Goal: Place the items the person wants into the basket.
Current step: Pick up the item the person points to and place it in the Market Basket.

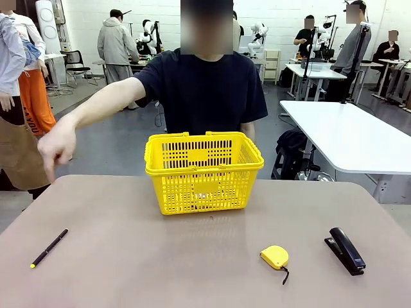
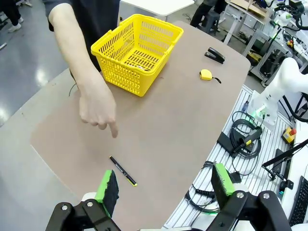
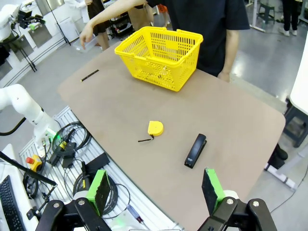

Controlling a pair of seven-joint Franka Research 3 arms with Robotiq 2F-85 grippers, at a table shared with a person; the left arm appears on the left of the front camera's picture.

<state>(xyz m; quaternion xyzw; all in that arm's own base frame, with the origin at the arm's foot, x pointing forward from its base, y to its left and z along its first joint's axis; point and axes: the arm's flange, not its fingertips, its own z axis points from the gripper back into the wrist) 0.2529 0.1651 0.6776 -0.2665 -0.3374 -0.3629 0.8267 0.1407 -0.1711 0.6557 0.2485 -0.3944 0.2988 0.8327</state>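
Note:
A thin black pen with a yellow tip (image 1: 49, 248) (image 2: 122, 171) (image 3: 90, 75) lies on the table at the near left. The person (image 1: 202, 83) stands behind the yellow basket (image 1: 203, 170) (image 2: 136, 50) (image 3: 161, 57) and points a finger of one hand (image 1: 56, 146) (image 2: 99, 107) down toward the pen. Something lies in the basket's bottom, too hidden by the lattice to tell apart. High above the table's near left edge, my left gripper (image 2: 163, 190) is open, with the pen far below its fingertips. My right gripper (image 3: 155, 188) is open too, above the table's near right edge.
A yellow tape measure (image 1: 275, 257) (image 2: 206, 74) (image 3: 155, 128) and a black stapler (image 1: 345, 249) (image 2: 214, 55) (image 3: 195, 150) lie on the right part of the table (image 1: 192, 256). Cables and an arm base (image 3: 26, 113) sit beside the table edge. A white table (image 1: 350, 135) stands at the right.

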